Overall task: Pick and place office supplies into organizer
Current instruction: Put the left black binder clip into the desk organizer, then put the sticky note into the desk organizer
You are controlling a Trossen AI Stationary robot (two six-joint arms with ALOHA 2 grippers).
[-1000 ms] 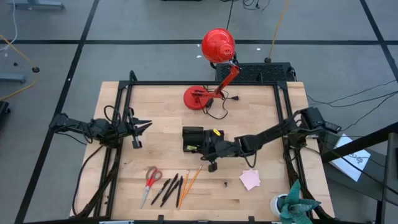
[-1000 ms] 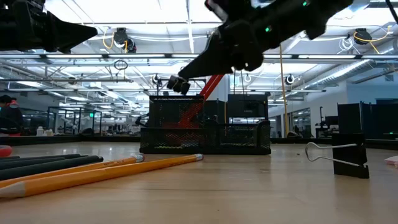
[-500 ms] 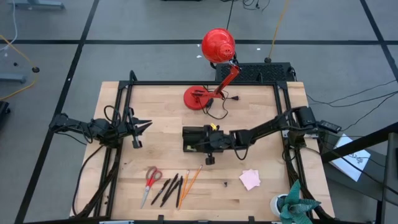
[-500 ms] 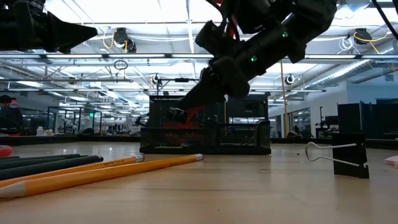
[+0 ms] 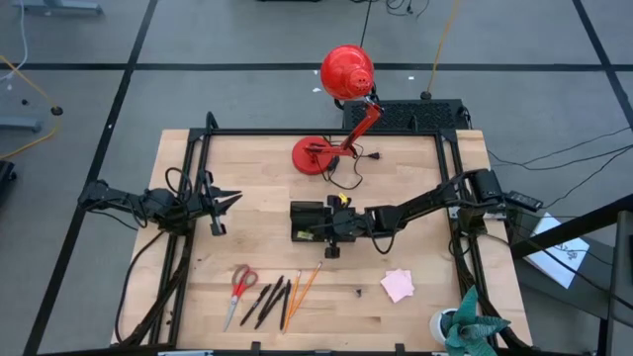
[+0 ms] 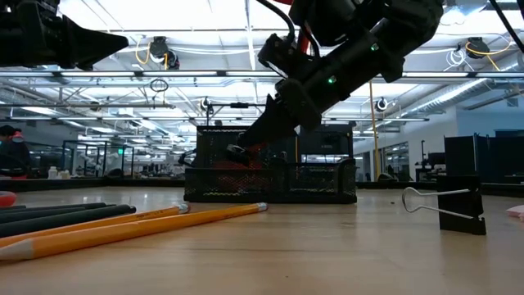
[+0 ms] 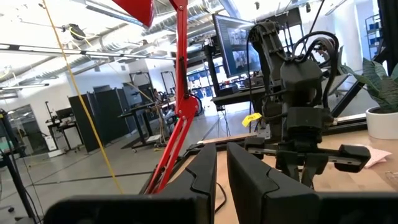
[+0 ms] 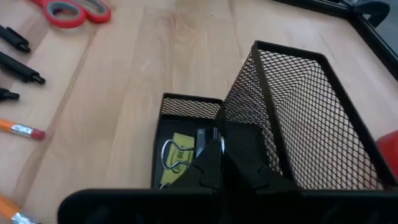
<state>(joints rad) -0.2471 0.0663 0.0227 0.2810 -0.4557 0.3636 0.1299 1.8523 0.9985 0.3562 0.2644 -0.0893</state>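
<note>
The black mesh organizer (image 5: pixel 307 220) stands mid-table; its low front compartment (image 8: pixel 186 109) holds a yellow piece (image 8: pixel 180 140). My right gripper (image 8: pixel 217 149) reaches down into that compartment, shut on a small black clip (image 8: pixel 177 155). In the low view the right gripper (image 6: pixel 237 152) sits just behind the organizer's mesh wall (image 6: pixel 311 180). Red scissors (image 5: pixel 242 282), black pens (image 5: pixel 265 297), orange pencils (image 5: pixel 300 289) and the pink pad (image 5: pixel 398 285) lie flat along the near edge. My left gripper (image 5: pixel 229 201) waits, slightly open, at the table's left. My right gripper pinches the black clip at its body (image 8: pixel 202 140), coming slantwise from above and the table's right. The clip's wire loops (image 8: pixel 173 155) stick out beside the fingertips and lie over the yellow piece. The fingers hide the exact place of contact.
A red desk lamp's round base (image 5: pixel 315 155) stands beyond the organizer, its cord beside it. Another black clip (image 6: pixel 454 209) sits on the wood near the pink pad. A potted plant (image 5: pixel 465 326) occupies the near right corner. The organizer's tall mesh bin (image 8: pixel 298 118) rises beside my right gripper.
My right gripper has moved from above the organizer's near right side slightly toward the table's far edge, and has come down into the low compartment, carrying the clip with it. The left arm has kept still.
</note>
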